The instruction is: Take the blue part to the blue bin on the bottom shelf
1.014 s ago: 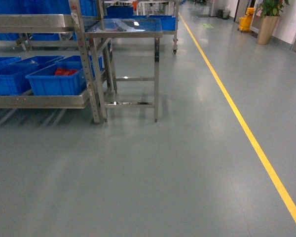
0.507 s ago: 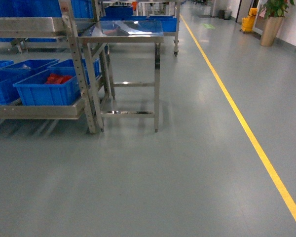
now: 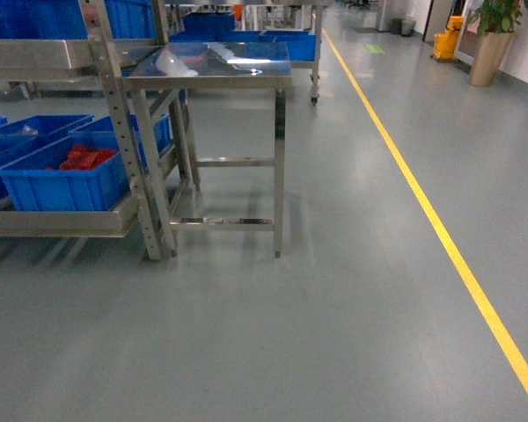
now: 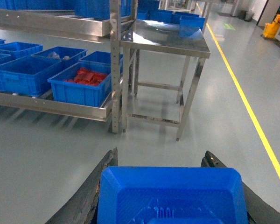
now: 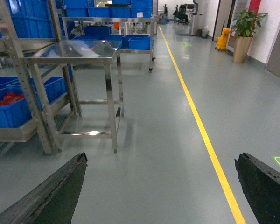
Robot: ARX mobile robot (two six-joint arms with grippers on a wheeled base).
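In the left wrist view my left gripper [image 4: 162, 155] is shut on the blue part [image 4: 171, 196], a flat blue plastic piece with bevelled corners, held above the floor between both dark fingers. The bottom shelf [image 3: 53, 222] is the low steel level of the rack at the left; its front lip [image 4: 60, 106] also shows in the left wrist view. On it stand blue bins; the nearest blue bin [image 3: 62, 185] holds red parts, and other blue bins [image 4: 18, 74] sit further left. My right gripper [image 5: 161, 158] hangs open over bare floor with nothing in it. Neither gripper shows in the head view.
A small steel table [image 3: 211, 66] with a glossy top stands right of the rack's perforated upright [image 3: 123, 149]. A yellow floor line [image 3: 440, 237] runs down the aisle on the right. A potted plant [image 3: 491, 44] and a yellow mop bucket [image 3: 446, 40] stand far back.
In the head view the rack, bins and table have slid lower and leftward and look nearer, so the base has rolled towards them. No gripper state change can be seen.
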